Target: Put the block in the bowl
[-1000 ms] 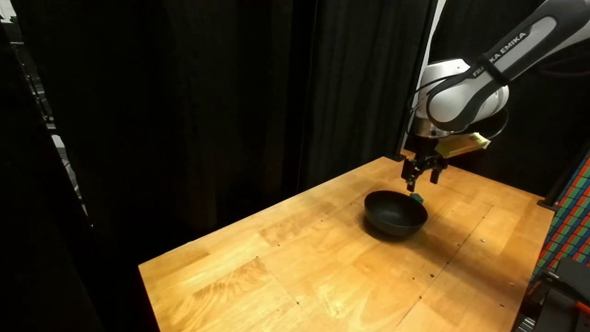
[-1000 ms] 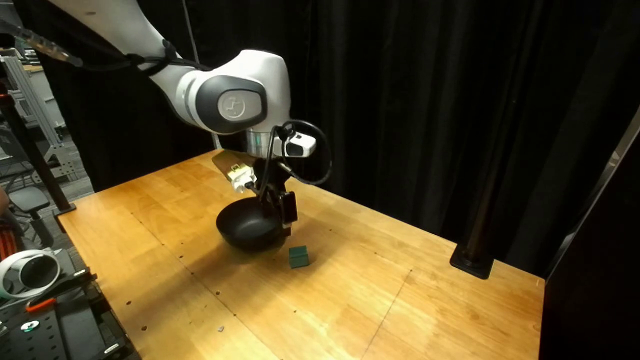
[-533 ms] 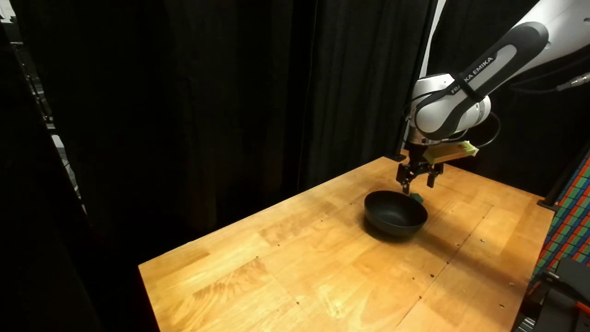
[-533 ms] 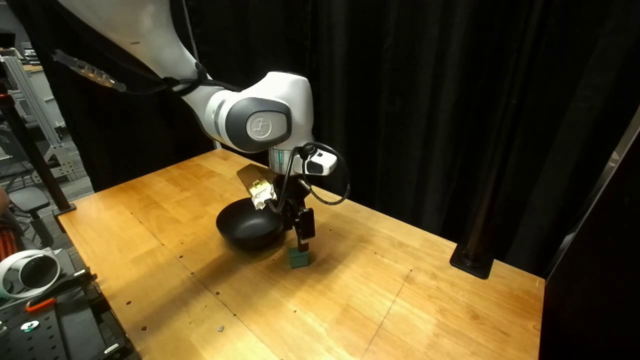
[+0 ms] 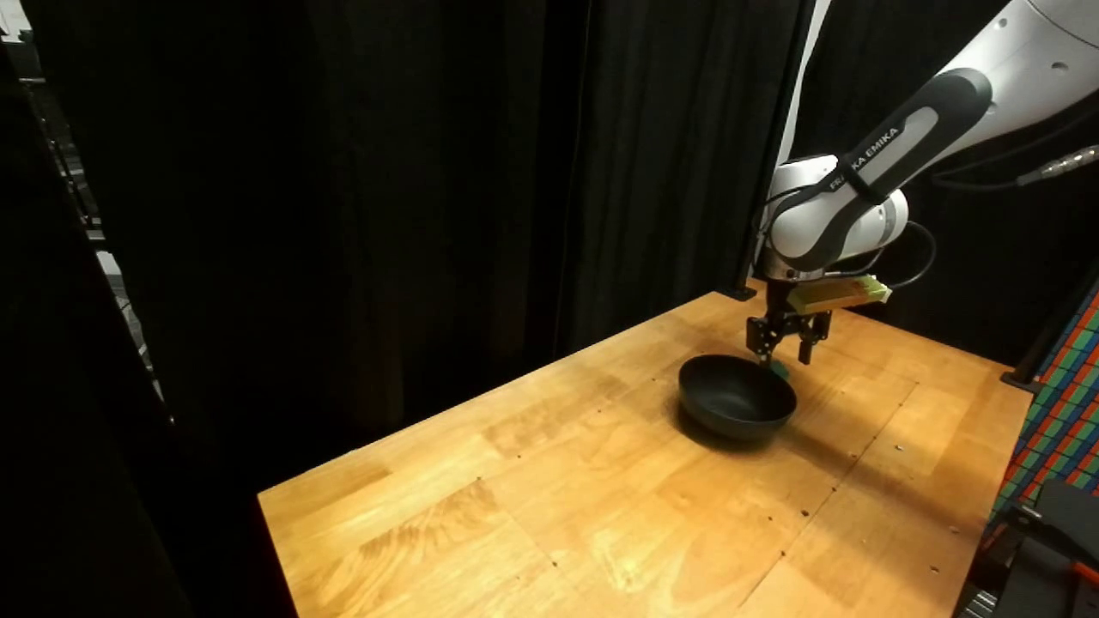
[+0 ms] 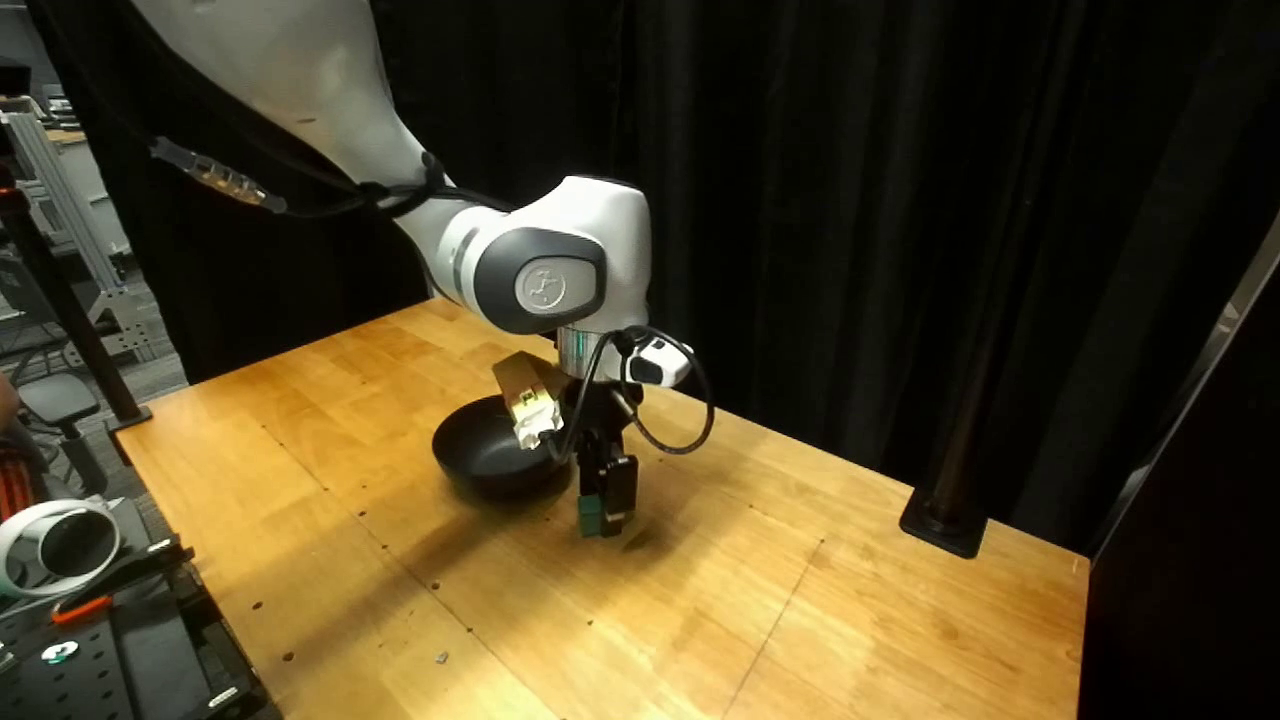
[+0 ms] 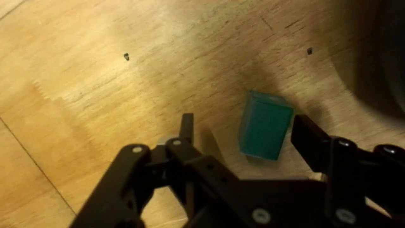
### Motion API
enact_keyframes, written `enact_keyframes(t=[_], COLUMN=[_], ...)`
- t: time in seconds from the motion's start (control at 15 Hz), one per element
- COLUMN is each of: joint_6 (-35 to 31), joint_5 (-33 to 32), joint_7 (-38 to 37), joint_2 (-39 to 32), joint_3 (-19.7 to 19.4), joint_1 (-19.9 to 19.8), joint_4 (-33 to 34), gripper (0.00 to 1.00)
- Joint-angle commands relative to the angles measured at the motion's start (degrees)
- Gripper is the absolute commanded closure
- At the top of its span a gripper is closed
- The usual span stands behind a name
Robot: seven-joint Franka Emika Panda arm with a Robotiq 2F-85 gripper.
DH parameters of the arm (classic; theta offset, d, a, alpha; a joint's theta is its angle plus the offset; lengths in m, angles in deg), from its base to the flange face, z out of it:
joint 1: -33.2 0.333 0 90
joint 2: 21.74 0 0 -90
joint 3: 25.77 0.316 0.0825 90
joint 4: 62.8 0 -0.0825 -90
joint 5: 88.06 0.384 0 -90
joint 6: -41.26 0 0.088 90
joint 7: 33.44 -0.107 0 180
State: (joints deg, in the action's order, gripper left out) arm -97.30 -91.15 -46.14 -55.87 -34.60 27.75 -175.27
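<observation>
Claw [image 7: 243,122] lowered, jaws apart astride block [image 7: 266,129]: green, boxy, flat-faced.

One jointed wooden table [image 6: 800,610] with small dark holes [image 7: 126,56]; we find it in all views. Black curtains [image 6: 800,250] behind, in both exterior views. Two black posts [image 6: 75,310] on flat plates [image 6: 943,525] at the table's edge. In an exterior view we count one grey chair [image 6: 60,398], one white ring-shaped object [image 6: 60,508], one orange item [image 6: 82,610]. In an exterior view, one red-green-blue panel [image 5: 1069,403].
</observation>
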Motion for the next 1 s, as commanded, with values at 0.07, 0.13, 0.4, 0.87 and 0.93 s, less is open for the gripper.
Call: enact_keyframes(t=[0.07,0.13,0.4,0.87,0.93], joint_6=[4.6,5.6,9.2,11.1,13.4], joint_5=[3.5,4.3,7.1,16.4,18.8], joint_7=[1.2,1.5,2.6,8.0,9.3], joint_2=[-0.1,0.0,2.1,15.1,15.7], joint_3=[0.7,0.9,1.2,4.0,4.6], joint_1=[-1.4,-1.7,-2.8,-4.9,-5.2], joint_4=[2.1,2.3,2.2,-1.9,-1.6], gripper=[0.6,0.66,0.93,0.92,0.92])
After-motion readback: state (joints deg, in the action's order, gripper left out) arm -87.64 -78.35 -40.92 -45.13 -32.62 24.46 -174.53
